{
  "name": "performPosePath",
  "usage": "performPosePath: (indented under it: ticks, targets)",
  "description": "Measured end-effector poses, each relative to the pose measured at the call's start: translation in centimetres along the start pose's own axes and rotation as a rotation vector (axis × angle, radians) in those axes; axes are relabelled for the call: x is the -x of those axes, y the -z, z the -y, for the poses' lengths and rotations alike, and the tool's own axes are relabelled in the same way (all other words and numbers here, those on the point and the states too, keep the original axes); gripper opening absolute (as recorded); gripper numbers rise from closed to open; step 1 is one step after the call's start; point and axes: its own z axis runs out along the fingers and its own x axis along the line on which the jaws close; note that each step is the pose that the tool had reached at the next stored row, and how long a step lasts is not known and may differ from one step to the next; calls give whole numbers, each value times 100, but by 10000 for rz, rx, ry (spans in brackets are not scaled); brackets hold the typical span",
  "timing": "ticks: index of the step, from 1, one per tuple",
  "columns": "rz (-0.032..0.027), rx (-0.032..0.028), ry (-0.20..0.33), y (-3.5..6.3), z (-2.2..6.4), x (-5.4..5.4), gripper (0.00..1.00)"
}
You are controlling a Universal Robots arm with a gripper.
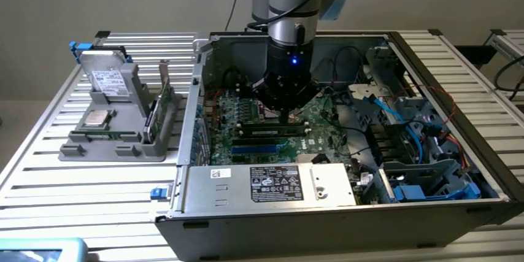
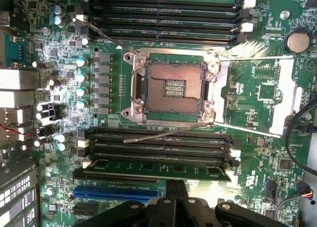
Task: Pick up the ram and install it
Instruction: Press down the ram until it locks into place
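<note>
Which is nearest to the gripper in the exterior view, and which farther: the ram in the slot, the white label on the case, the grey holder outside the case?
1. ram, right under the gripper.
2. white label, on the case's near wall.
3. grey holder, on the exterior view's left.

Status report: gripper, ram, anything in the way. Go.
Gripper shut, down inside the computer case, right above the ram. Ram lying in the motherboard slot nearest the gripper. Nothing seen blocking it.
</note>
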Motion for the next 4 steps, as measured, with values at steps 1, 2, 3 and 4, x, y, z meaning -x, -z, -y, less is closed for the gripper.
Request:
performPosePath:
  ticks: [1,2,3,4]
  targets:
    - [1,1,-1,0,0,0,11]
    - [1,1,-1,0,0,0,11]
    - [0,1,-1,0,0,0,11]
    - [1,1,-1,0,0,0,11]
